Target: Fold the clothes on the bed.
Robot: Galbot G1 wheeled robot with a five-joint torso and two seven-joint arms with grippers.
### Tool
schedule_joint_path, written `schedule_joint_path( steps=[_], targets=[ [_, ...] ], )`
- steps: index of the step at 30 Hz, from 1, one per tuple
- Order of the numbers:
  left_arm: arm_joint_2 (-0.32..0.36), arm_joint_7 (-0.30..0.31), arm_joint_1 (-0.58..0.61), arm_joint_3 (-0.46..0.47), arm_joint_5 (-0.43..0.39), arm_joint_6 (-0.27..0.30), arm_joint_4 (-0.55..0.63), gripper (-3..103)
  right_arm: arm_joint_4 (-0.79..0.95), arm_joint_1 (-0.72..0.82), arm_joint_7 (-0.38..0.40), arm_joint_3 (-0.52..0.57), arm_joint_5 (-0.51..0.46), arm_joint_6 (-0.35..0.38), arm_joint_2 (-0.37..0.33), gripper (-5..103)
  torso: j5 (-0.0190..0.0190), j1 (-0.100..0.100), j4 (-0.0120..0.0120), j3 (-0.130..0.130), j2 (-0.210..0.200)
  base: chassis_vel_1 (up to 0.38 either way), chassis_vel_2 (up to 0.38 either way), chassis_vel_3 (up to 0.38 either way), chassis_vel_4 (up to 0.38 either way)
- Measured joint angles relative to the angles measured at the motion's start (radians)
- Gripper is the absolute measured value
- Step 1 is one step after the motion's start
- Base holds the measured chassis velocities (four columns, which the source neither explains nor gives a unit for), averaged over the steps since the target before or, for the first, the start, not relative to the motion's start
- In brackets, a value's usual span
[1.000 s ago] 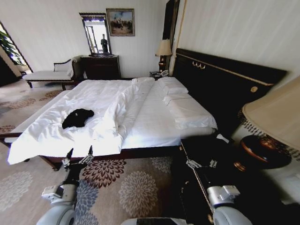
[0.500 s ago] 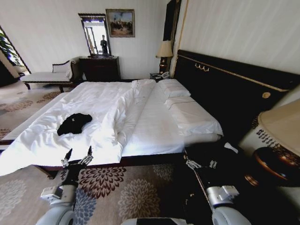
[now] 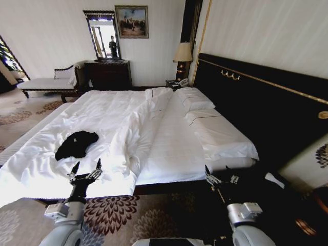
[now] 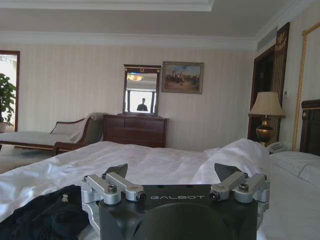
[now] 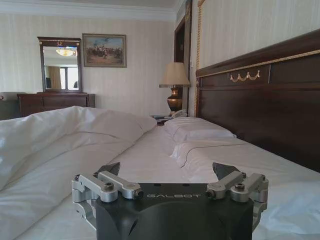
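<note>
A big bedroom is showing, with a white bed and a dark headboard. The black shirt is lying bunched up on the bed, near its foot edge — not folded yet. The left tool is waiting just short of the shirt, fingers wide apart. The right tool is hanging by the bed's side, also wide. Folding is not starting yet, I think — next, the left tool needs to reach the shirt.

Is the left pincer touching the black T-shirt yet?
Apart. The head view shows white duvet between the open left pincer and the black T-shirt, which lies crumpled farther up the bed.
</note>
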State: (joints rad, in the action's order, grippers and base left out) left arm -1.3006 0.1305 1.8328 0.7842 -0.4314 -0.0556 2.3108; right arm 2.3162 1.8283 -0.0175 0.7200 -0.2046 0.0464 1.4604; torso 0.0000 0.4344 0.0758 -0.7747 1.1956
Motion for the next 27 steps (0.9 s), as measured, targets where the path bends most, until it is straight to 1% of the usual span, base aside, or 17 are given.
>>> schedule_joint_path(
  steps=[7, 10, 15, 27],
  targets=[
    [-0.001, 0.000, 0.000, 0.000, -0.002, 0.000, -0.003, 100, 0.000, 0.001, 0.003, -0.001, 0.000, 0.000, 0.003, 100, -0.0002, 0.000, 0.0003, 0.000, 0.000, -0.025, 0.299, 0.009, -0.305],
    [-0.003, 0.000, 0.000, -0.001, -0.002, -0.001, -0.005, 100, 0.001, 0.003, 0.003, -0.001, 0.001, 0.000, 0.003, 100, 0.0001, 0.000, 0.0000, 0.000, 0.000, 0.009, 0.339, -0.013, -0.367],
    [-0.004, -0.001, 0.000, -0.001, -0.002, -0.002, -0.005, 100, 0.002, 0.004, 0.004, -0.001, 0.001, 0.002, 0.003, 100, -0.0002, 0.000, 0.0000, 0.000, 0.000, 0.030, 0.350, -0.034, -0.338],
    [-0.003, -0.003, -0.001, 0.003, -0.005, -0.005, -0.011, 100, 0.003, 0.004, 0.005, -0.007, 0.002, 0.010, 0.005, 100, 0.0000, 0.000, 0.0001, 0.000, 0.000, 0.090, 0.336, -0.090, -0.339]
  ],
)
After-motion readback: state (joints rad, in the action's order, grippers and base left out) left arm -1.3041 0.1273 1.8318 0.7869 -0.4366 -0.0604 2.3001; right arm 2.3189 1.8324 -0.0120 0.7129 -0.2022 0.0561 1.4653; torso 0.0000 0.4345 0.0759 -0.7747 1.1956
